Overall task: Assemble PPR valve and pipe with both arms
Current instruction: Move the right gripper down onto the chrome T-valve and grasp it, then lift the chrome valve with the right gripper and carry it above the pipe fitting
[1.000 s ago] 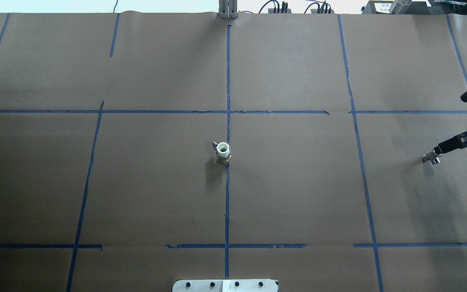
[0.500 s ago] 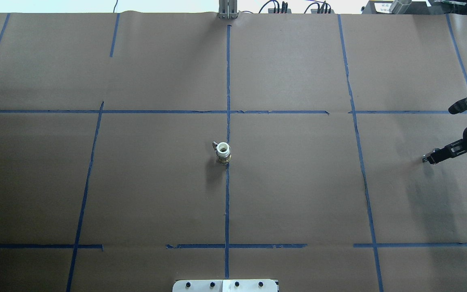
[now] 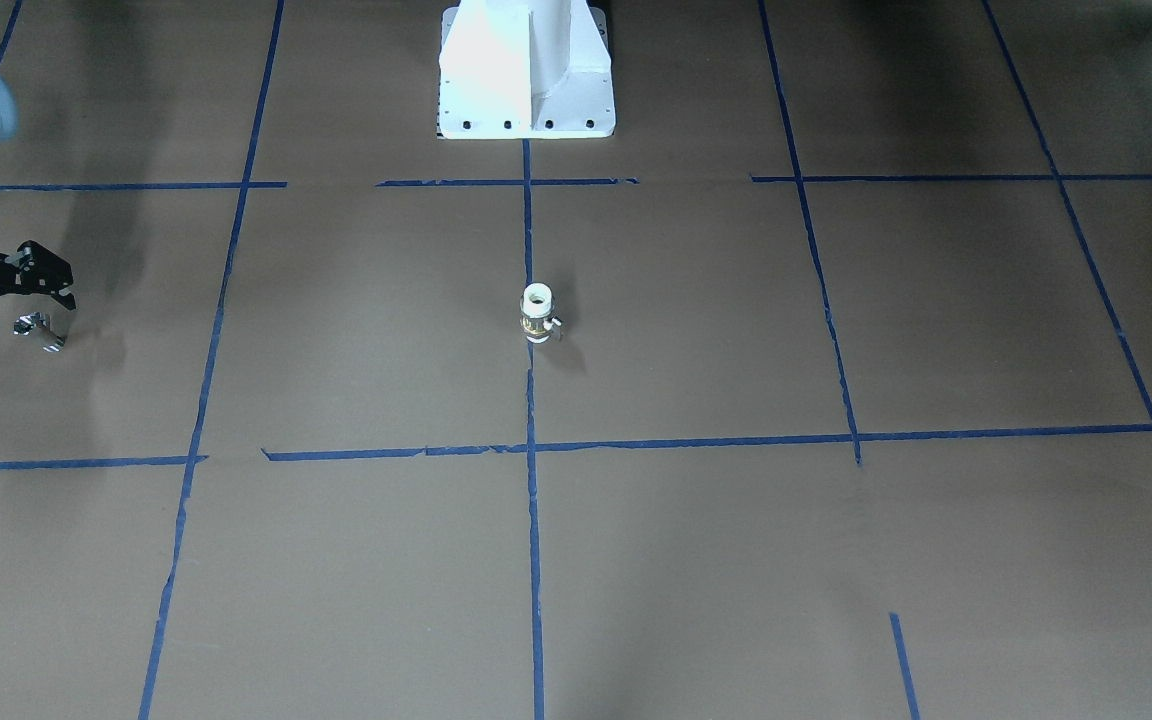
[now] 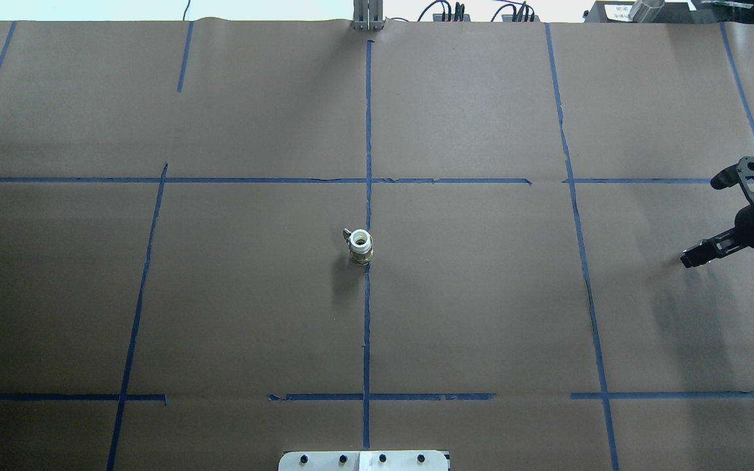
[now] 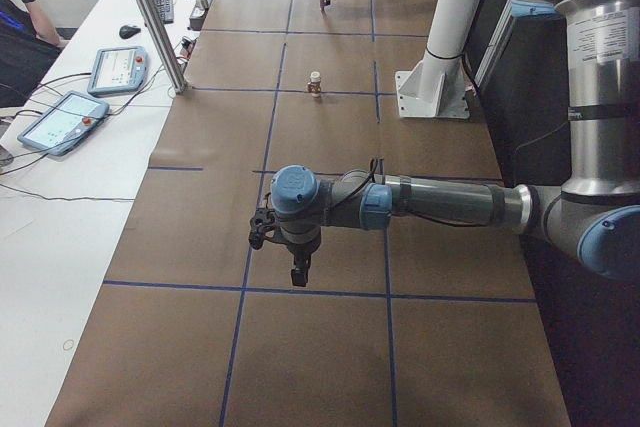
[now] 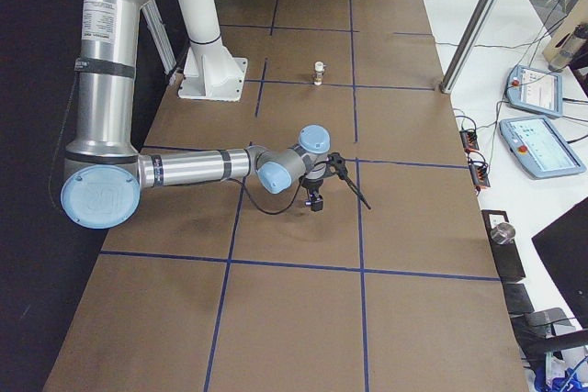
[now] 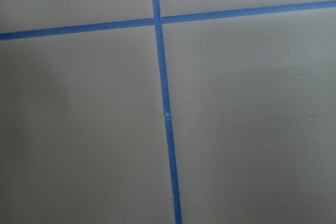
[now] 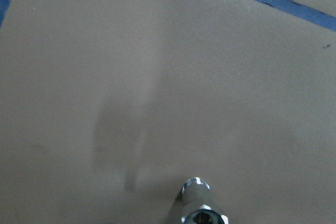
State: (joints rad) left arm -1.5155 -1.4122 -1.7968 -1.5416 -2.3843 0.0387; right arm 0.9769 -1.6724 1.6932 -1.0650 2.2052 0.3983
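Your right hand (image 4: pixel 691 258) is at the tiny shiny silver bent pipe (image 3: pixel 41 331), far from the stubby white-and-brass valve (image 4: pixel 360 245). You cannot tell if it or your left hand (image 5: pixel 298 273) is open.

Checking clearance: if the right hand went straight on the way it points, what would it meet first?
Probably the pipe, lying right under the right hand; the height gap is unclear.

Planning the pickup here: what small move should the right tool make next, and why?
Probably lower the right tool onto the pipe and close: the pipe sits at its tip, no firm grip shows, and the valve stands far off.
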